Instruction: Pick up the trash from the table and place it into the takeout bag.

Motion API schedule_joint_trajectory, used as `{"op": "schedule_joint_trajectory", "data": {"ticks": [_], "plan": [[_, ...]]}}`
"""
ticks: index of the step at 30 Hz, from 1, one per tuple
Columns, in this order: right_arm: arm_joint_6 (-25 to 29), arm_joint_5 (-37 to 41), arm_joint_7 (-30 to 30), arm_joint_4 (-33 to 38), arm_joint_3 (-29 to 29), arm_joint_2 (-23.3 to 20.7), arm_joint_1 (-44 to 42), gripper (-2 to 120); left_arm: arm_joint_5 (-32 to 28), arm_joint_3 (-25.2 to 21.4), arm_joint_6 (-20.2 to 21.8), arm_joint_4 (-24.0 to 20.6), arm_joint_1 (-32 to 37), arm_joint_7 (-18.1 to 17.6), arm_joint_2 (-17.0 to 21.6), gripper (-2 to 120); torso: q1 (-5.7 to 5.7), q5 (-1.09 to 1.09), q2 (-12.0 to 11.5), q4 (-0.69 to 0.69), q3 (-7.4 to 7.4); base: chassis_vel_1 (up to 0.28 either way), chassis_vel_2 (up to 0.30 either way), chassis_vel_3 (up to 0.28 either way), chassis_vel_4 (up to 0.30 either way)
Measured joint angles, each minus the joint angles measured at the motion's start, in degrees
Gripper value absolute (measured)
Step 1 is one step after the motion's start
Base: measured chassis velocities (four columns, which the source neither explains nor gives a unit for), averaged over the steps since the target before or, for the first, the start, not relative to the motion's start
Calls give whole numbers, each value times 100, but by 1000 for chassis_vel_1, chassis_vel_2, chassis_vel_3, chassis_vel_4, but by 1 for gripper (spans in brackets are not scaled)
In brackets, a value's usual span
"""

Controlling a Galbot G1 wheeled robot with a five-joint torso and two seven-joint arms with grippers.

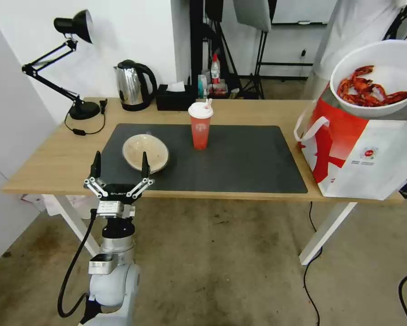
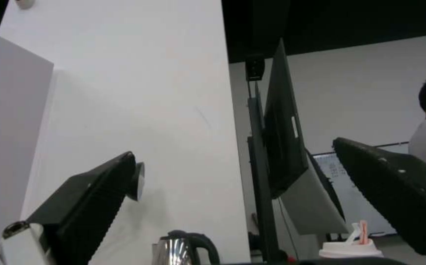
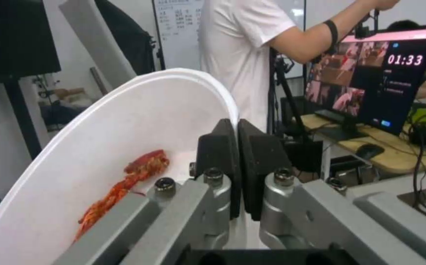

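The right wrist view shows what the head view cuts off: the right pincer [image 3: 237, 162] is clenched on the rim of the white round bowl [image 3: 124, 147], one pad inside the wall and one outside, with red crayfish shells [image 3: 130, 184] lying against the inner wall. In the head view that bowl [image 1: 380, 77] is tilted in the air above the open top of the takeout bag [image 1: 362, 154], a boxy red-and-white bag with white strap handles standing at the right end of the tabletop [image 1: 54, 158]. The left pincer [image 1: 120, 170] hangs released at the tabletop's near edge, just in front of the shallow beige bowl [image 1: 145, 151] on the dark grey mat [image 1: 239, 158]. The red drink cup [image 1: 200, 124], white-lidded with a straw, stands upright on the mat, right of the beige bowl.
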Motion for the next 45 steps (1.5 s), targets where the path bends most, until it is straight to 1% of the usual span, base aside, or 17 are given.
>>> {"op": "schedule_joint_trajectory", "data": {"ticks": [7, 9, 10, 12, 13, 16, 17, 20, 21, 25, 28, 29, 31, 33, 35, 41, 45], "plan": [[95, -124, -136, 33, 41, -11, -85, 0, 1, -7, -1, -23, 3, 0, 0, 100, 0, 0, 0, 0, 0, 0, 0, 0, 0], [149, -182, -203, 49, 60, -19, -139, 10, 1, -13, -1, -28, 2, 0, 1, 100, 0, 0, 0, 0, 0, 0, 0, 0, 0], [149, -182, -203, 49, 60, -19, -139, 10, 1, -13, -1, -28, 2, 0, 1, 100, 0, 0, 0, 0, 0, 0, 0, 0, 0], [183, -205, -238, 70, 67, -19, -171, 20, 1, -16, -2, -31, 2, 0, 2, 100, 0, 0, 0, 0, 0, 0, 0, 0, 0], [183, -205, -238, 70, 67, -19, -171, 20, 1, -16, -2, -31, 2, 0, 2, 100, 0, 0, 0, 0, 0, 0, 0, 0, 0], [219, -224, -289, 84, 69, -19, -183, 35, 1, -26, -3, -38, 0, 0, 5, 100, 0, 0, 0, 0, 0, 0, 0, 0, 0], [219, -224, -289, 84, 69, -19, -183, 35, 1, -26, -3, -38, 0, 0, 5, 100, 0, 0, 0, 0, 0, 0, 0, 0, 0], [243, -246, -327, 95, 70, -35, -155, 50, -3, -35, -4, -46, -2, 0, 9, 100, 0, 0, 0, 0, 0, 0, 0, 0, 0], [243, -246, -327, 95, 70, -35, -155, 50, -3, -35, -4, -46, -2, 0, 9, 100, 0, 0, 0, 0, 0, 0, 0, 0, 0], [245, -263, -334, 108, 71, -45, -146, 68, -11, -39, -4, -46, -17, 0, 10, 100, 0, 0, 0, 0, 0, 0, 0, 0, 0], [245, -266, -334, 109, 71, -45, -148, 71, -11, -39, -4, -46, -20, -1, 10, 100, 0, 0, 0, 0, 0, 0, 0, 0, 0], [245, -270, -334, 113, 70, -47, -155, 83, -13, -38, -4, -46, -24, -1, 10, 100, 0, 0, 0, 0, 0, 0, 0, 0, 0], [245, -271, -334, 115, 70, -47, -156, 87, -13, -38, -4, -46, -24, -1, 10, 100, 0, 0, 0, 0, 0, 0, 0, 0, 0], [245, -272, -334, 128, 70, -47, -155, 96, -14, -38, -4, -43, -26, -2, 10, 100, 0, 0, 0, 0, 0, 0, 0, 0, 0], [245, -272, -333, 183, 71, -47, -157, 99, -14, -37, -4, -40, -31, -2, 11, 100, 0, 0, 0, 0, 0, 0, 0, 0, 0], [243, -262, -328, 450, 65, -52, -175, 100, -15, -35, -1, -39, -45, -2, 9, 100, 0, 0, 0, 0, 0, 0, 0, 0, 0], [240, -216, -325, 912, 49, -83, -174, 100, -15, -39, 5, -39, -51, -3, 8, 100, 0, 0, 0, 0, 0, 0, 0, 0, 0]]}}
